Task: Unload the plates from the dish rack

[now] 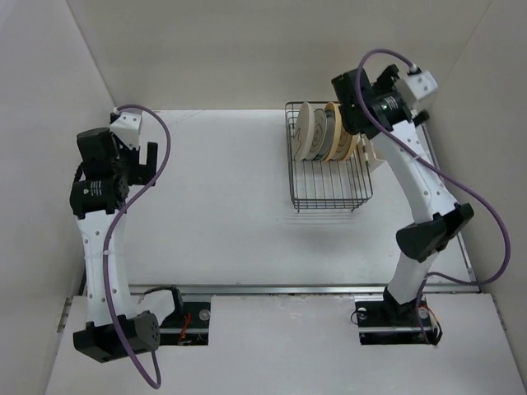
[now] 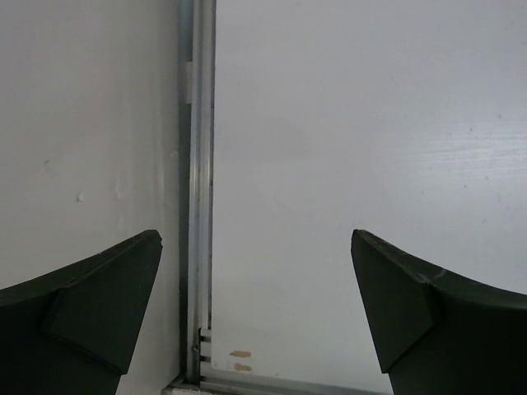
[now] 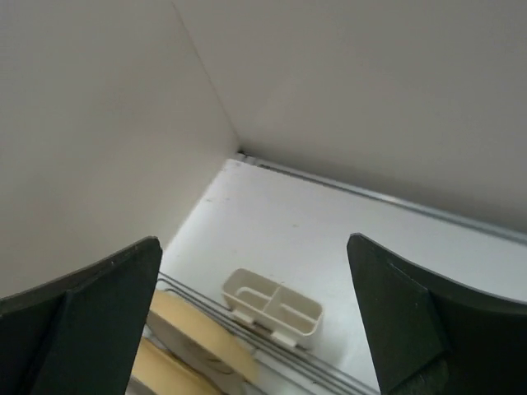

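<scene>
The right fingers [image 3: 428, 329] are held released high to the right of the plates [image 3: 198, 333], which stand upright in the dish rack [image 1: 331, 185] well below them, with the cream cutlery holder [image 3: 272, 306] alongside. An off-centre descent could knock a rim or snag wire. The left fingers [image 2: 90, 304], also released, hover over the bare white desk [image 1: 222, 206]. White walls [image 1: 247, 49] close it in.

Robotics lab setup, not a real kitchen. Bare white worktop [image 1: 222, 206] boxed in by plain white walls [image 1: 214, 58] on its far and side edges, metal rail [image 1: 288, 290] along the near edge, left arm [image 1: 99, 247] and right arm [image 1: 416, 177] bolted there, purple cables [image 1: 160, 136] looping loose. Only kitcheny thing's the dish rack [image 1: 329, 193].
</scene>
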Tool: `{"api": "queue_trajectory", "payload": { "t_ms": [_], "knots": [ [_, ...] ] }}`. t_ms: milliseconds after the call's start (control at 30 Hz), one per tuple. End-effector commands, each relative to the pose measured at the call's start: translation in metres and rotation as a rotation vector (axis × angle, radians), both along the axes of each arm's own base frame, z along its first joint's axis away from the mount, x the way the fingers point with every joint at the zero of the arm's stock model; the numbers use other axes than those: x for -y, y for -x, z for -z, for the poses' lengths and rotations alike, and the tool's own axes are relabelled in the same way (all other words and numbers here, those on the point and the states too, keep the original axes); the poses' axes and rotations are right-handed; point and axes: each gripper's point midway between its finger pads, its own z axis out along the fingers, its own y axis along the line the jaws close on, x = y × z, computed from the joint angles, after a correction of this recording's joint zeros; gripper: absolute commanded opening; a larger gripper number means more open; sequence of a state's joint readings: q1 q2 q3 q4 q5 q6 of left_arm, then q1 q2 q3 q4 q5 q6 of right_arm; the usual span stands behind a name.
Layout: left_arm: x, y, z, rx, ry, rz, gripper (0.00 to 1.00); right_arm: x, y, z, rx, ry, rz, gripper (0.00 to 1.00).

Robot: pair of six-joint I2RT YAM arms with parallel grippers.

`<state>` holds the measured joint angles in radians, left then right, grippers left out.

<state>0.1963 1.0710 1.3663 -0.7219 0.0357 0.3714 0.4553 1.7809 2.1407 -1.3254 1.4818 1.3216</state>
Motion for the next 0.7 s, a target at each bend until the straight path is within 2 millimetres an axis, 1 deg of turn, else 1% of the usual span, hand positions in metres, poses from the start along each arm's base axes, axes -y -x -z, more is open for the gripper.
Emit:
{"api": "queue_trajectory", "payload": {
  "t_ms": [0, 33, 67, 100, 133, 167, 233, 267, 300, 333, 367, 400, 433, 467, 500, 533, 567, 600, 633, 667],
  "knots": [
    [0.012, 0.005, -0.016, -0.002, -0.054, 0.135, 1.0, -0.002, -0.029, -0.012, -0.478, 0.242, -0.127, 1.0],
    [0.011, 0.001, -0.017, -0.006, -0.062, 0.141, 1.0, -0.055, -0.096, -0.019, -0.33, 0.182, -0.558, 0.98],
    [0.012, -0.002, -0.018, -0.008, -0.065, 0.156, 1.0, -0.067, -0.101, -0.013, -0.34, 0.219, -0.682, 0.98],
    [0.012, -0.006, -0.018, -0.011, -0.068, 0.17, 1.0, -0.076, -0.105, -0.018, -0.289, 0.215, -0.732, 0.99],
    [0.014, -0.014, -0.018, -0.018, -0.065, 0.192, 1.0, -0.077, -0.111, -0.019, -0.265, 0.211, -0.765, 0.99],
    [0.014, -0.021, -0.021, -0.007, -0.062, 0.201, 1.0, -0.077, -0.115, -0.028, -0.229, 0.196, -0.801, 0.99],
    [0.02, -0.036, -0.031, 0.029, -0.047, 0.239, 1.0, -0.083, -0.128, -0.022, -0.238, 0.204, -0.87, 0.99],
    [0.02, -0.049, -0.023, 0.007, -0.032, 0.252, 1.0, -0.09, -0.132, -0.022, -0.252, 0.203, -0.952, 0.99],
    [0.02, -0.059, -0.024, 0.019, -0.013, 0.25, 1.0, -0.1, -0.145, 0.001, -0.305, 0.19, -0.991, 0.96],
    [0.02, -0.067, -0.023, 0.018, 0.011, 0.236, 1.0, -0.1, -0.15, 0.011, -0.336, 0.18, -1.01, 0.91],
    [0.022, -0.082, -0.02, 0.007, 0.047, 0.241, 1.0, -0.101, -0.152, 0.024, -0.379, 0.17, -1.013, 0.83],
    [0.023, -0.09, -0.02, 0.013, 0.078, 0.232, 1.0, -0.102, -0.157, 0.035, -0.4, 0.166, -1.014, 0.79],
    [0.022, -0.097, -0.019, 0.013, 0.088, 0.226, 1.0, -0.104, -0.162, 0.054, -0.442, 0.157, -1.017, 0.74],
    [0.026, -0.105, -0.023, 0.031, 0.097, 0.238, 1.0, -0.103, -0.165, 0.06, -0.456, 0.156, -1.005, 0.62],
    [0.029, -0.115, -0.014, 0.016, 0.102, 0.238, 0.99, -0.096, -0.166, 0.067, -0.482, 0.158, -0.964, 0.56],
    [0.031, -0.124, -0.016, 0.039, 0.089, 0.242, 0.99, -0.093, -0.168, 0.071, -0.481, 0.142, -0.934, 0.53],
    [0.034, -0.13, -0.016, 0.047, 0.079, 0.245, 0.99, -0.091, -0.167, 0.077, -0.489, 0.13, -0.919, 0.48],
    [0.032, -0.136, -0.012, 0.042, 0.054, 0.237, 0.99, -0.091, -0.167, 0.082, -0.502, 0.127, -0.919, 0.46],
    [0.04, -0.142, -0.01, 0.043, 0.049, 0.252, 0.99, -0.091, -0.168, 0.089, -0.511, 0.126, -0.919, 0.46],
    [0.043, -0.146, -0.008, 0.044, 0.038, 0.268, 0.99, -0.092, -0.169, 0.094, -0.521, 0.124, -0.919, 0.46]
  ]
}}
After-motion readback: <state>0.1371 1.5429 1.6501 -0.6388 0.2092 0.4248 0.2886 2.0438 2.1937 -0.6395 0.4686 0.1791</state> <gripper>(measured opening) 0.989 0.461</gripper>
